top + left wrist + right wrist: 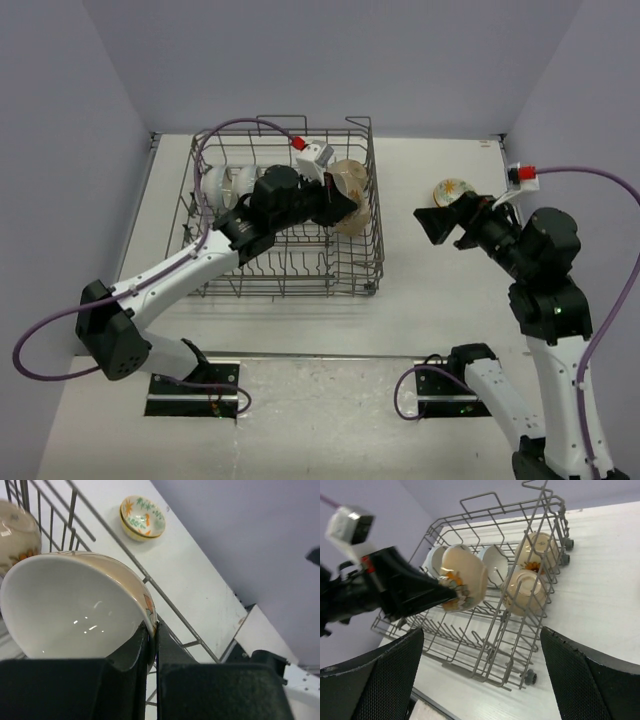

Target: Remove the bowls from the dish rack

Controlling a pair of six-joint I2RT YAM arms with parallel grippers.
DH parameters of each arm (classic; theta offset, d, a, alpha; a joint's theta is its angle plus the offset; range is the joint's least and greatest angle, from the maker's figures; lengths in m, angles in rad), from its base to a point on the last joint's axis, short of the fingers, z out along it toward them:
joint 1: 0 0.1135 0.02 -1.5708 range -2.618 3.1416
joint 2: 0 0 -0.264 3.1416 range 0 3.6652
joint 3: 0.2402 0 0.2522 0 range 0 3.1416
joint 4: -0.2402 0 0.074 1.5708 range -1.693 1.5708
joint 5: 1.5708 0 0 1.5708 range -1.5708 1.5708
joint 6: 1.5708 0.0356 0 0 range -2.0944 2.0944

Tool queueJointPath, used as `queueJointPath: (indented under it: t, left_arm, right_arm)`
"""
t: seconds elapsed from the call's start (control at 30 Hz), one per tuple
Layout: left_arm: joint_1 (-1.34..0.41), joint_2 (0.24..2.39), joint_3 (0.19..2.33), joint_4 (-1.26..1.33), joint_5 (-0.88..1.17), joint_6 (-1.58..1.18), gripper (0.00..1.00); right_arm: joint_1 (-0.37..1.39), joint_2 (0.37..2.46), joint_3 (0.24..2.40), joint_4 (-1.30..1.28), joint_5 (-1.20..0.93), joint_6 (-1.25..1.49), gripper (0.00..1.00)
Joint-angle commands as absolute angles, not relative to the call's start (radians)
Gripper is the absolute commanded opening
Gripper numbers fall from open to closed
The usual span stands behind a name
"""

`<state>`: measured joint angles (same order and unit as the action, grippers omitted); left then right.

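Note:
The grey wire dish rack (372, 262) (492, 645) stands in the middle of the table. My left gripper (340, 205) (151, 627) reaches into its right half, shut on the rim of a tan floral bowl with a cream inside (347, 180) (70, 610) (465, 577), held above the tines. Two more tan bowls (540, 547) (525, 592) lean at the rack's right wall, and white bowls (225, 185) (495, 562) stand at its back left. Yellow-floral bowls (452, 190) (142, 517) are stacked on the table right of the rack. Beside them my right gripper (440, 222) (482, 680) hangs open, holding nothing.
The rack's wire side wall (165, 595) runs between the held bowl and the stacked bowls outside. Purple cables (225, 130) loop over both arms. Walls close in the table at the back and sides.

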<state>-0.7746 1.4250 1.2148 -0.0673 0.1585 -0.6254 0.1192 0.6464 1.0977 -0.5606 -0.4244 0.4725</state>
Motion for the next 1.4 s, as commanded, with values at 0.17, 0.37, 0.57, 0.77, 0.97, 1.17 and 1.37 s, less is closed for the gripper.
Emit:
queueJointPath:
  t: [0.17, 0.37, 0.57, 0.77, 0.97, 1.17, 1.37]
  left_arm:
    - [-0.825, 1.253, 1.259, 0.02, 0.236, -0.012, 0.0]
    - [-0.906, 1.233, 1.316, -0.152, 0.308, 0.227, 0.0]
    - [-1.0, 1.264, 1.329, -0.255, 0.215, 0.259, 0.0]
    - [-1.06, 1.275, 1.315, -0.252, 0.189, 0.268, 0.0]
    - [-1.063, 1.258, 1.312, -0.255, 0.176, 0.285, 0.0]
    - [-1.063, 1.252, 1.325, -0.279, 0.166, 0.301, 0.0]
    - [-1.063, 1.256, 1.33, -0.279, 0.06, 0.285, 0.0]
  right_arm:
    - [0.462, 1.087, 1.625, -0.851, 0.084, 0.349, 0.99]
    - [0.718, 1.369, 2.044, -1.182, 0.359, 0.295, 0.95]
    - [0.828, 1.462, 2.062, -1.219, 0.477, 0.294, 0.88]
    - [0.838, 1.437, 1.927, -1.209, 0.446, 0.301, 0.73]
    - [0.839, 1.436, 1.842, -1.25, 0.354, 0.284, 0.66]
    - [0.847, 1.444, 1.841, -1.255, 0.357, 0.298, 0.13]
    - [0.848, 1.422, 1.829, -1.187, 0.388, 0.304, 0.0]
